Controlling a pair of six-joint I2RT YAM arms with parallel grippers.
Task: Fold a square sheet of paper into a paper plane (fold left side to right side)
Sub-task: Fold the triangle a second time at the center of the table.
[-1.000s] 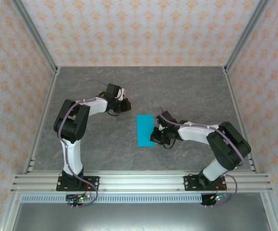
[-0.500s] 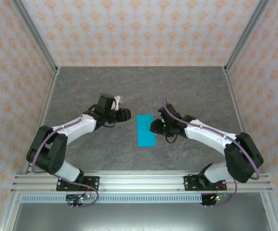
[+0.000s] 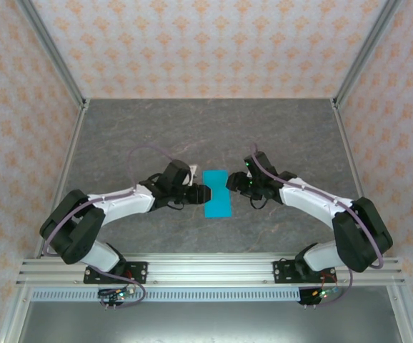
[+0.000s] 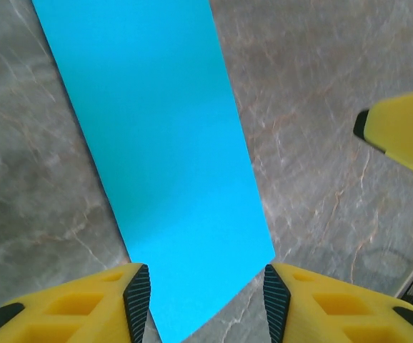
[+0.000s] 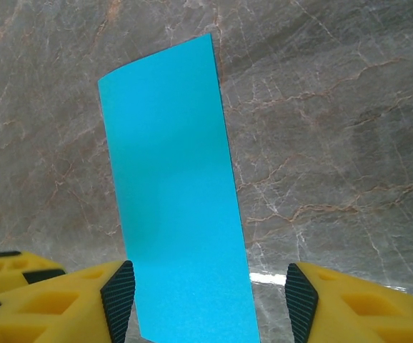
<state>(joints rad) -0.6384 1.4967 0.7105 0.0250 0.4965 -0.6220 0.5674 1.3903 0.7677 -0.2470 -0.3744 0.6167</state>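
Observation:
The square sheet of paper (image 3: pixel 217 193) lies flat on the grey table as a narrow cyan-blue rectangle, long side running away from the arms. My left gripper (image 3: pixel 205 194) is low at its left edge, open; in the left wrist view the paper (image 4: pixel 156 143) runs between my left gripper's (image 4: pixel 206 300) pads without touching them. My right gripper (image 3: pixel 232 184) is open at the paper's upper right edge. The right wrist view has the paper (image 5: pixel 174 200) passing between my right gripper's (image 5: pixel 210 300) pads, nearer the left one.
The marble-grey table (image 3: pixel 142 136) is walled by patterned panels and metal posts. A yellow finger of the right gripper (image 4: pixel 403 139) shows in the left wrist view. A finger of the left gripper (image 5: pixel 6 268) shows in the right wrist view.
Both arms swung in to the paper: the left from the upper left down to its left edge, the right up along its right edge. Both grippers went from shut to open.

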